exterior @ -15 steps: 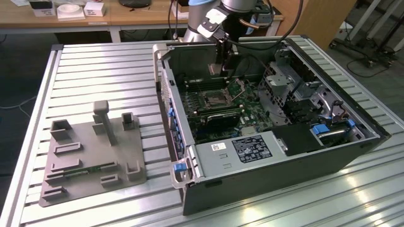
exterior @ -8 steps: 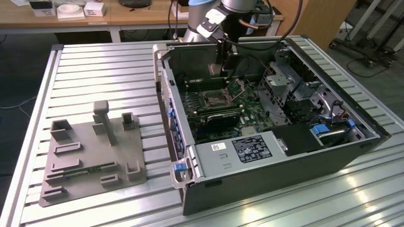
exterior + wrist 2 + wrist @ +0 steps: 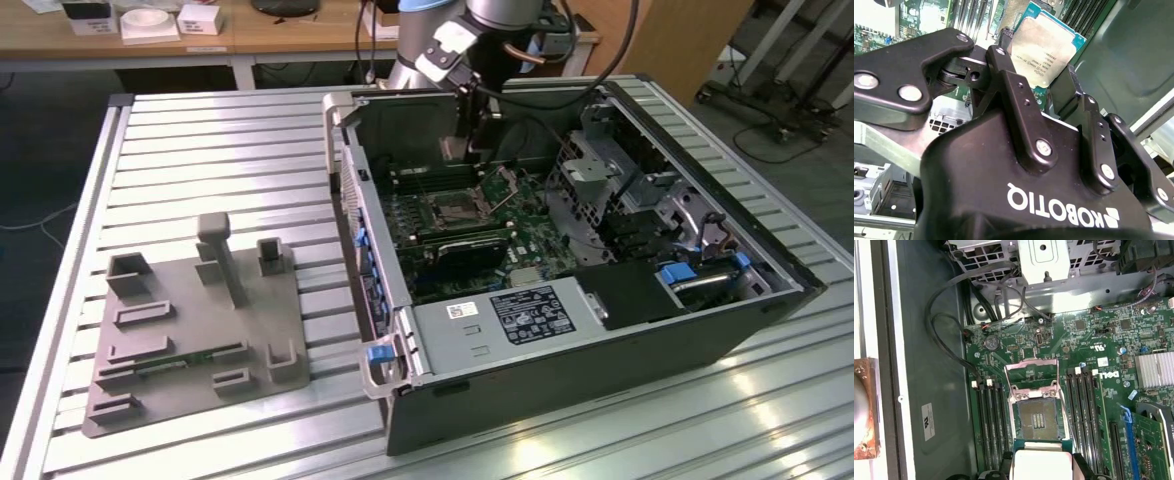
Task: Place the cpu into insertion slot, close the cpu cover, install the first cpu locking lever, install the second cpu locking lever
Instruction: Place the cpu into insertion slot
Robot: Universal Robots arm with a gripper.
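The gripper (image 3: 1035,75) is clenched on the cpu (image 3: 1046,45), gripping two opposite edges, with the metal top facing the wrist cameras. In the first wrist view the chip hangs flat over the board (image 3: 1089,340), just beside the bare insertion slot (image 3: 1038,419), with its edges parallel to the slot's. The cpu cover (image 3: 1031,371) is hinged open.

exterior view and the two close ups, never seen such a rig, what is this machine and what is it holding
The exterior view shows a grey robot arm reaching into an open dark computer case lying on a slatted metal table, beside a grey fixture plate. Both wrist views come from cameras riding on the arm. In the second wrist view, its black two-fingered gripper pinches a small flat silver-grey square chip, the cpu. The first wrist view looks at the green motherboard: the dark square insertion slot lies open, its thin silvery cpu cover raised.
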